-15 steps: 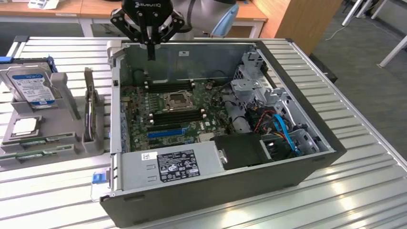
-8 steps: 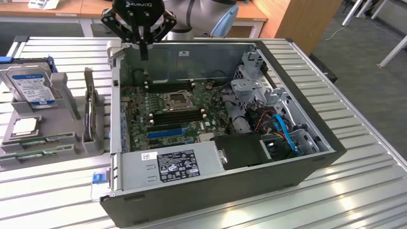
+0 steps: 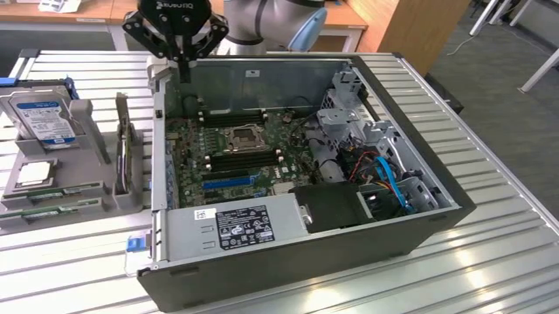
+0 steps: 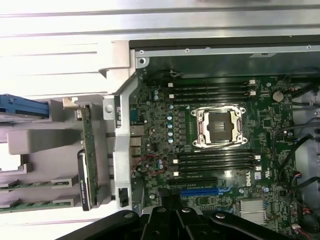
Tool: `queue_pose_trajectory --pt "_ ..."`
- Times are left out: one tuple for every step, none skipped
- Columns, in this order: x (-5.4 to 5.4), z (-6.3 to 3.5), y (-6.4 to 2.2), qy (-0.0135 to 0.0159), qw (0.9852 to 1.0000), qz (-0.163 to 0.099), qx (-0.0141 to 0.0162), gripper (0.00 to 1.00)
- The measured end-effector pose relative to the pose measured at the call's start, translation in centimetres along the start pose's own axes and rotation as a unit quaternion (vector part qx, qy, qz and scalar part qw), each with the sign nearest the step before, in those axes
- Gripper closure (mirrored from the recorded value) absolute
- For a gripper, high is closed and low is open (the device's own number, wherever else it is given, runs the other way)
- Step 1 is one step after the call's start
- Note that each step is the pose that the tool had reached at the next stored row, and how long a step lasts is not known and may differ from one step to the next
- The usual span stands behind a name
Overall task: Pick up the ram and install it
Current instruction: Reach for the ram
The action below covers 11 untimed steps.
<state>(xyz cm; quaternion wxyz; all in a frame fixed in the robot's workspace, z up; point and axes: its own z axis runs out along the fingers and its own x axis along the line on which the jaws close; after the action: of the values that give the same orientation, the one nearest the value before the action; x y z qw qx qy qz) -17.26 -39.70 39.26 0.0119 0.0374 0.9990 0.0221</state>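
Note:
Two like green sticks lie flat in the grey holder [image 3: 88, 203] at the exterior view's left: one [image 3: 54, 192] and one [image 3: 44, 212]. Either could be the ram; I cannot tell which. The wrist view shows them too, one stick [image 4: 30, 183] and the other [image 4: 30, 204]. My gripper [image 3: 185, 70] hangs above the far left corner of the open computer case [image 3: 349, 255], shut, with nothing between its fingers. It is well away from both sticks. On the motherboard [image 3: 262, 140], black memory slots [image 3: 232, 118] flank the CPU socket [image 4: 219, 127].
The holder also carries a hard drive [image 3: 39, 118], a CPU chip [image 3: 35, 173] and a card standing on edge [image 3: 124, 150]. A blue slot [image 3: 229, 182], the power supply [image 3: 240, 226] and a tangle of cables [image 3: 376, 170] fill the case. The case stands on a slatted metal table [image 3: 506, 216].

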Motion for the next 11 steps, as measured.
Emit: queue_pose_trajectory --pt "0.3 0.00 0.00 0.0002 1.0000 0.000 0.0000 0.90" --pt "0.5 0.00 0.01 0.0005 1.0000 0.000 0.0001 0.90" --pt "0.8 0.00 0.02 0.0008 1.0000 0.000 0.0001 0.90" --pt "1.1 0.00 0.02 0.0012 1.0000 0.000 0.0001 0.90" --pt "1.3 0.00 0.01 0.0016 1.0000 0.000 0.0001 0.90" --pt "1.6 0.00 0.00 0.0020 1.0000 0.000 0.0002 0.90" --pt "1.9 0.00 0.01 0.0024 1.0000 0.000 0.0002 0.90" --pt "2.2 0.00 0.01 0.0027 1.0000 0.000 0.0002 0.90" --pt "2.5 0.00 0.01 0.0031 1.0000 0.000 0.0002 0.90" --pt "2.8 0.00 0.00 0.0035 1.0000 0.000 0.0003 0.90" --pt "3.1 -0.01 0.00 0.0039 1.0000 0.000 0.0003 0.90"
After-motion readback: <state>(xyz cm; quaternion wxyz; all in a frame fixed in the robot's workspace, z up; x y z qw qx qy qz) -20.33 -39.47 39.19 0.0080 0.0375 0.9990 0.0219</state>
